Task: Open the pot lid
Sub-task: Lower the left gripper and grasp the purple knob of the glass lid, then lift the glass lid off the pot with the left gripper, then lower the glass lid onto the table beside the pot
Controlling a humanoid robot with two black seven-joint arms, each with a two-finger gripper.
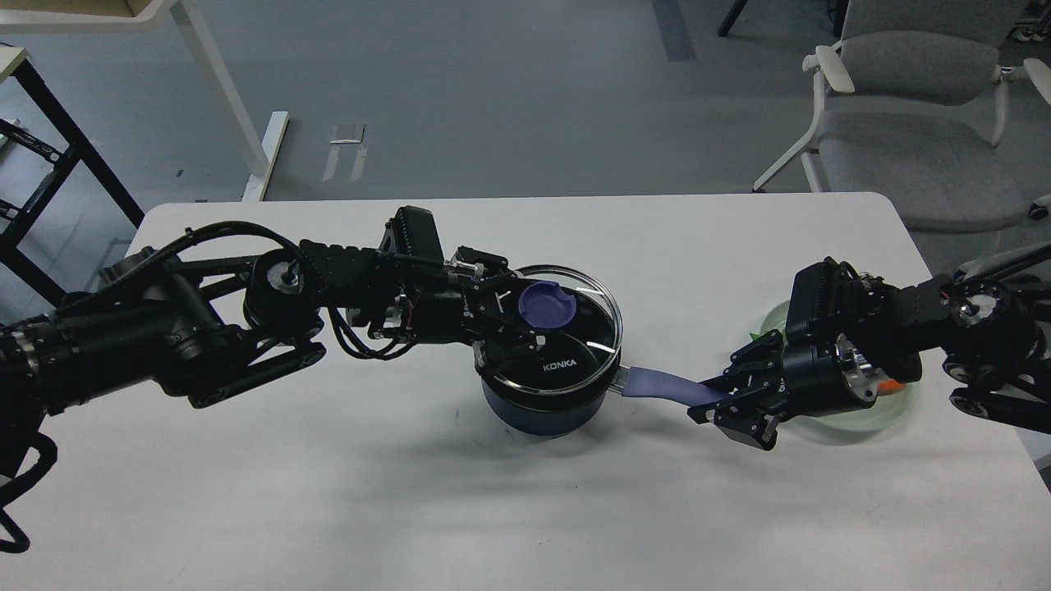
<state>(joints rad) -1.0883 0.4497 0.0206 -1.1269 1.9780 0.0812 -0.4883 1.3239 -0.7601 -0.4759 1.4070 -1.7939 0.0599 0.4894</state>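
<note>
White table (328,492) bore the pot (542,410) at its centre. We judged the task begun, not finished: the lid (566,345) sat tilted on the pot, not yet carried off. Our left gripper (513,320) was pinching the lid's knob (546,305) from the left. Our right gripper (727,398) clamped the pot's handle (665,386), to the right, above a green plate (887,414).

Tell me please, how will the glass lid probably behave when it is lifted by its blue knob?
The lid looks like rigid glass with a steel rim, so it should stay stiff but may break if dropped. The smooth knob could slip in the left gripper; its jaws sit around it. Lifted off-centre, the wide disc may tilt, while the right gripper steadies the pot by its handle.
</note>
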